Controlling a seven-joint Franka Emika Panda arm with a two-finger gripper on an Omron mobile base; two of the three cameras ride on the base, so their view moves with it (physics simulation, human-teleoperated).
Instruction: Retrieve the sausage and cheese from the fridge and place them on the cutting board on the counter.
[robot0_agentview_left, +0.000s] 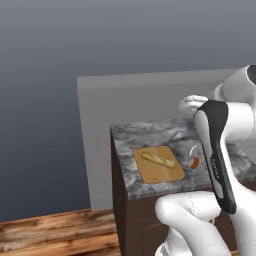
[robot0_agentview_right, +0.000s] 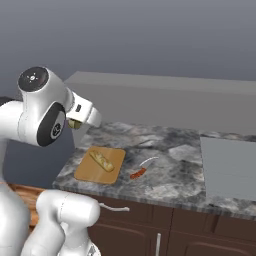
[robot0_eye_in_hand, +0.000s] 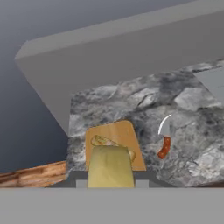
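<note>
Above the worktop's (robot0_agentview_right: 170, 175) left end: hand (robot0_eye_in_hand: 111, 181) clamped on a yellow cheese block (robot0_eye_in_hand: 110, 168).
Below it, cutting board (robot0_agentview_right: 100, 165) carrying the sausage; just right of the board, knife (robot0_agentview_right: 142, 168) with orange-red handle lying on marbled stone.

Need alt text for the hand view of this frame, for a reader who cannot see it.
The gripper, shut on a pale yellow block, hangs above the tan cutting board, which already has a light brown elongated item on it. To the board's right, on the marbled counter, lies a knife with an orange-red handle. A grey wall panel stands behind.
</note>
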